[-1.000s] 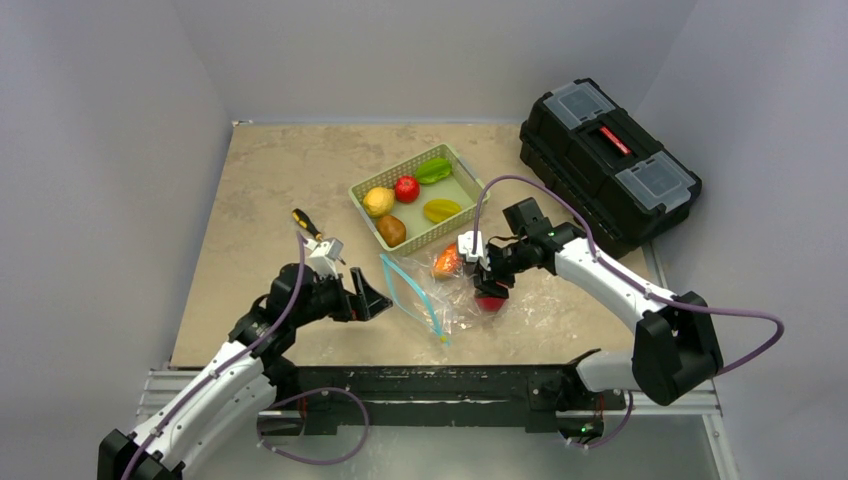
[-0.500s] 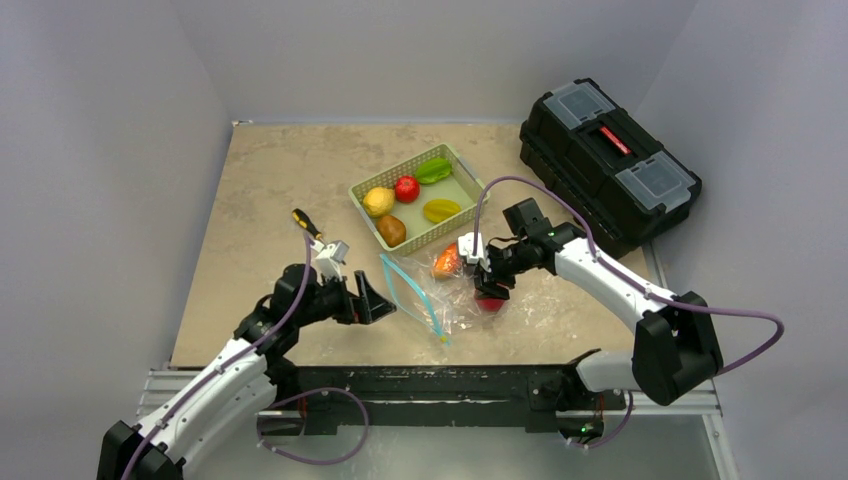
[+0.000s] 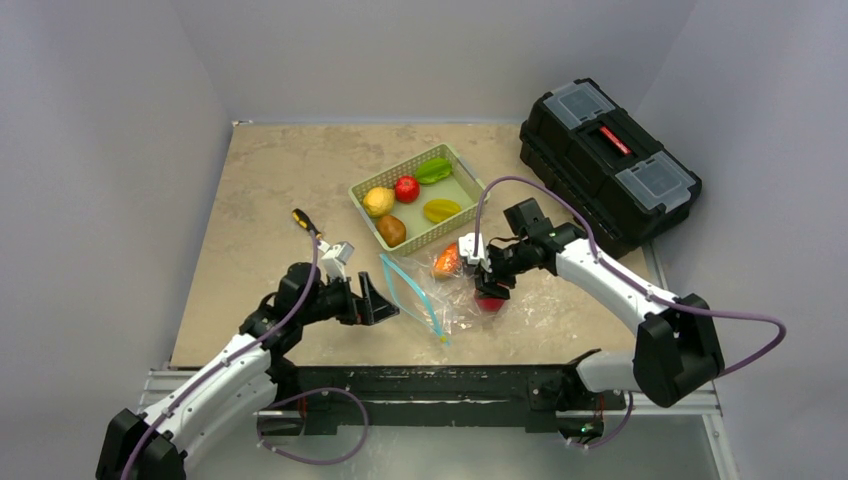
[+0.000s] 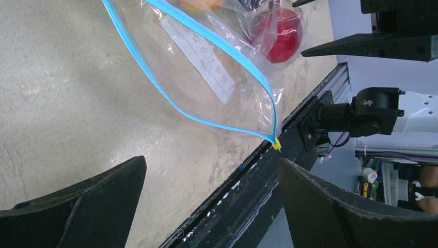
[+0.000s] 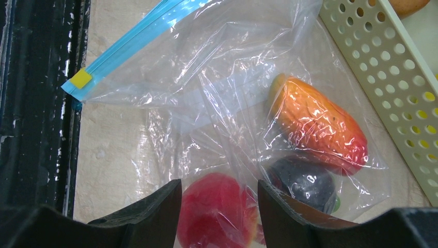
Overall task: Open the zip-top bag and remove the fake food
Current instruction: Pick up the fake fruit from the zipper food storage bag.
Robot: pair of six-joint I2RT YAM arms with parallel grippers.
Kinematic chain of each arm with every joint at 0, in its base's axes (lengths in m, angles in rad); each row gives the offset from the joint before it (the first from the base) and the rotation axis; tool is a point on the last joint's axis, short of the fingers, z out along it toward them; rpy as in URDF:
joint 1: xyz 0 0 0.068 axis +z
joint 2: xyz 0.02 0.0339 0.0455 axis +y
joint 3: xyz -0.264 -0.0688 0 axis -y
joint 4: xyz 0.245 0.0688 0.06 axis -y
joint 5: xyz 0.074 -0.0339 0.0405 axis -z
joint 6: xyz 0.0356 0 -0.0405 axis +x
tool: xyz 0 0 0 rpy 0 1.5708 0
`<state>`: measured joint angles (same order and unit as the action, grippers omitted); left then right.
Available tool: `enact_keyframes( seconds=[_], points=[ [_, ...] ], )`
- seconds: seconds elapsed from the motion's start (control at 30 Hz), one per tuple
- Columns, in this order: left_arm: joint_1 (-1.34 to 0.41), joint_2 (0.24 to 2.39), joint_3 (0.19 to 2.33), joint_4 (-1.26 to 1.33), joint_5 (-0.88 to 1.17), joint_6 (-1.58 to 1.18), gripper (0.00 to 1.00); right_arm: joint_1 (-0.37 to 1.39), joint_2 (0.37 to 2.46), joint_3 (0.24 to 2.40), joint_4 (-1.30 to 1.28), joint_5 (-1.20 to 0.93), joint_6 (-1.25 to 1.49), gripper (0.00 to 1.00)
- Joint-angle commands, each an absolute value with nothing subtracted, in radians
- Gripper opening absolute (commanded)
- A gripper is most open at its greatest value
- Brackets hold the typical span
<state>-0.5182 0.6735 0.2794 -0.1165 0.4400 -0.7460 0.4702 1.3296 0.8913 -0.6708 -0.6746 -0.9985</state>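
Bench (image 3: pixel 270 200) seen from above, two robot arms bolted at its near edge. One zip-top bag (image 3: pixel 428 292), clear and crinkled, lying flat close to the middle of the near edge, its light-blue zipper strip (image 4: pixel 217 41) parted into an open mouth facing left.

Three pieces of fake food (image 5: pixel 315 124) inside the bag:
- an orange-red piece (image 3: pixel 446 262) on the far side
- a red piece (image 3: pixel 489 303) closest to the near edge
- a dark purple piece (image 5: pixel 304 183) between the two

One green basket (image 3: pixel 466 171) just beyond the bag, toward the middle of the bench, holding five more pieces: yellow fruit (image 3: pixel 378 201), red fruit (image 3: pixel 406 188), green vegetable (image 3: pixel 433 170), yellow-green star fruit (image 3: pixel 441 210), brown fruit (image 3: pixel 391 230).

One screwdriver (image 3: pixel 304 222) with a yellow-and-black handle, left of the basket. One black toolbox (image 3: pixel 608 165) at the far right corner.

Left claw (image 3: pixel 383 298) spread wide, holding nothing and touching nothing, hovering just left of the bag's mouth and pointed into it. Right claw (image 5: pixel 219 188) roughly halfway closed over the bag's right end, fingers hovering above the red piece, holding nothing.
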Motion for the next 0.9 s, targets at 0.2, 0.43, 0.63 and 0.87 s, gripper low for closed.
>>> enact_keyframes(
  seconds=[0.2,0.43,0.63,0.87],
  points=[
    [-0.523,0.698,0.272,-0.04,0.501,-0.737,0.98,0.456,1.282,0.929,-0.717,-0.69,-1.049,0.55],
    [-0.523,0.683,0.27,-0.06,0.494,-0.718,0.97,0.455,1.265,0.949,-0.787,-0.605,-1.102,0.55],
    [-0.523,0.704,0.264,-0.04,0.467,-0.697,0.96,0.455,1.239,0.973,-0.785,-0.58,-1.17,0.58],
    [-0.552,0.795,0.242,0.132,0.476,-0.741,0.82,0.456,1.349,1.024,-0.832,-0.603,-1.26,0.56]
  ],
)
